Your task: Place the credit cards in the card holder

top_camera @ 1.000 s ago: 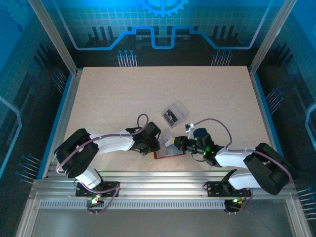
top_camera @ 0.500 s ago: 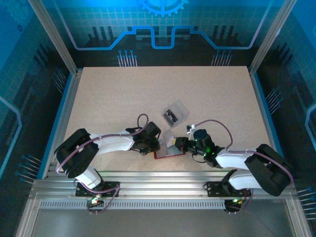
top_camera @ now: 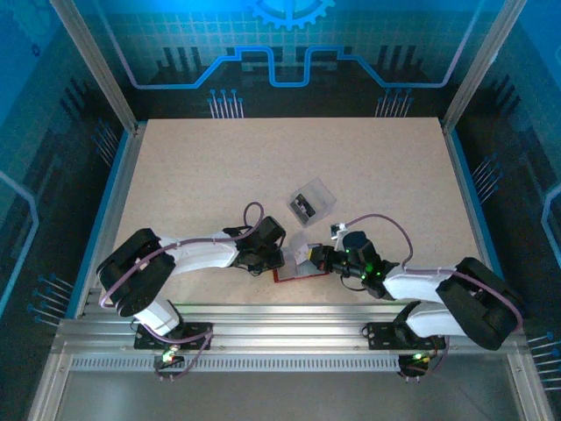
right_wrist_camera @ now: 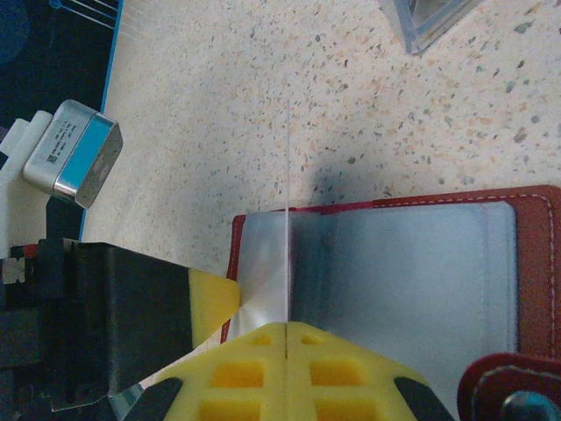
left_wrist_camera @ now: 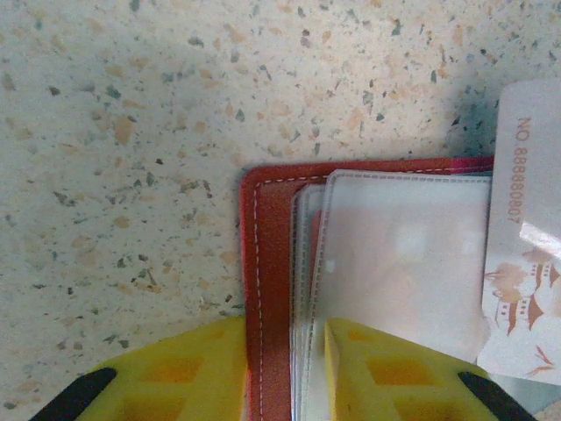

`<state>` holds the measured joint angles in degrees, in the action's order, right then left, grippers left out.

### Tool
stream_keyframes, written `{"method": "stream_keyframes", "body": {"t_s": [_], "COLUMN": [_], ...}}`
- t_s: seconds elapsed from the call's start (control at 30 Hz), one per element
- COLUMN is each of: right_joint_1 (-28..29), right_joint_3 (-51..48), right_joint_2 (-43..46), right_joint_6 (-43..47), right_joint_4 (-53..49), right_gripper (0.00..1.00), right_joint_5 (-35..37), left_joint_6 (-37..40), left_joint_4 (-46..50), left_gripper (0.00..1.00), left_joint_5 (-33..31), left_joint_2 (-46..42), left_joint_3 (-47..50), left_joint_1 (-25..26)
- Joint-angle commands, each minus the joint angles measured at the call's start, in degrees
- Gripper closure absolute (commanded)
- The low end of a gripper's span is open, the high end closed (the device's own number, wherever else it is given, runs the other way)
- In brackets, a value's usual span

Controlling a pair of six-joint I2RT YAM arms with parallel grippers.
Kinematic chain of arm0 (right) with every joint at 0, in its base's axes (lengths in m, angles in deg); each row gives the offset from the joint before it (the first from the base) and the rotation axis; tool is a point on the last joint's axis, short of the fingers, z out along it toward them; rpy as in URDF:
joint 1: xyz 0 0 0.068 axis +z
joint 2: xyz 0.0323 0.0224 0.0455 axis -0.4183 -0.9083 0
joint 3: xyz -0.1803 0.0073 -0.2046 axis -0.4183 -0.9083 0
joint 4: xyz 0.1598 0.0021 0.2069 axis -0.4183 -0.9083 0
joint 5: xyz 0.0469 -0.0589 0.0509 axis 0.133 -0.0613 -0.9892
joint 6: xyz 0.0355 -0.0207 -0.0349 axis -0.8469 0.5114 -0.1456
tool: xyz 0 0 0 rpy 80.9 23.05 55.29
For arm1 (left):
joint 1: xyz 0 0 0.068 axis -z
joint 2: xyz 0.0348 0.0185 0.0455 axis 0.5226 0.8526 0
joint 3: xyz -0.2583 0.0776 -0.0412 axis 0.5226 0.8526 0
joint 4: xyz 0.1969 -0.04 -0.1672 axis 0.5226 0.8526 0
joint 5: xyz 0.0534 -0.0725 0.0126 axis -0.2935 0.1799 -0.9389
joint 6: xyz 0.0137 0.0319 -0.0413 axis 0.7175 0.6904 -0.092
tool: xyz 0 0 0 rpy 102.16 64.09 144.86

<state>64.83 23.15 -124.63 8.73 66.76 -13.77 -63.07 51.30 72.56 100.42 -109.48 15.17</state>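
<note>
The red card holder (top_camera: 296, 272) lies open on the table near the front edge, its pale grey pockets (right_wrist_camera: 412, 272) facing up. My left gripper (left_wrist_camera: 285, 329) is part open astride the holder's left edge (left_wrist_camera: 267, 263), with the red cover and the pocket layers between its yellow fingers. My right gripper (right_wrist_camera: 287, 326) is shut on a thin credit card (right_wrist_camera: 287, 219), seen edge-on and standing upright over the pockets' left part. From the left wrist the same card (left_wrist_camera: 526, 228) shows white with a number and brownish print. In the top view the two grippers (top_camera: 279, 257) (top_camera: 308, 254) meet over the holder.
A clear plastic box (top_camera: 312, 202) with something dark inside stands just behind the holder, its corner (right_wrist_camera: 429, 17) at the top of the right wrist view. The holder's snap tab (right_wrist_camera: 508, 395) sticks out at the lower right. Open speckled tabletop (top_camera: 263, 158) stretches beyond.
The right arm has edged very slightly over the holder. Both jaw openings are unchanged and the holder has not moved.
</note>
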Motion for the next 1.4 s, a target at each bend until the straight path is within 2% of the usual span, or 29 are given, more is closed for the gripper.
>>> {"method": "stream_keyframes", "body": {"t_s": [0.0, 0.57, 0.87, 1.17, 1.37], "right_joint_1": [1.28, 2.60, 2.82, 2.06, 1.24], "right_joint_3": [-1.27, -3.21, -3.62, -3.21, -2.42], "right_joint_2": [1.24, 10.99, 11.39, 23.33, 21.09], "right_joint_6": [-1.39, -2.49, -2.27, -0.40, 0.32], "right_joint_4": [-1.94, -12.55, -11.98, -23.08, -24.06], "right_gripper": [1.00, 1.00, 1.00, 1.00, 1.00], "right_joint_5": [1.53, 5.14, 2.22, 0.99, -2.75], "left_joint_6": [-0.97, -0.93, -0.80, -0.88, -0.99], "left_joint_4": [7.07, 6.54, 6.47, 6.30, 5.75], "left_gripper": [0.70, 0.70, 0.70, 0.70, 0.70], "left_joint_5": [-2.32, -2.10, -2.00, -1.90, -1.83], "left_joint_2": [2.52, 3.04, 3.48, 3.46, 4.27], "left_joint_3": [2.31, 2.28, 2.12, 2.19, 2.01], "left_joint_1": [0.44, 0.43, 0.49, 0.54, 0.61]}}
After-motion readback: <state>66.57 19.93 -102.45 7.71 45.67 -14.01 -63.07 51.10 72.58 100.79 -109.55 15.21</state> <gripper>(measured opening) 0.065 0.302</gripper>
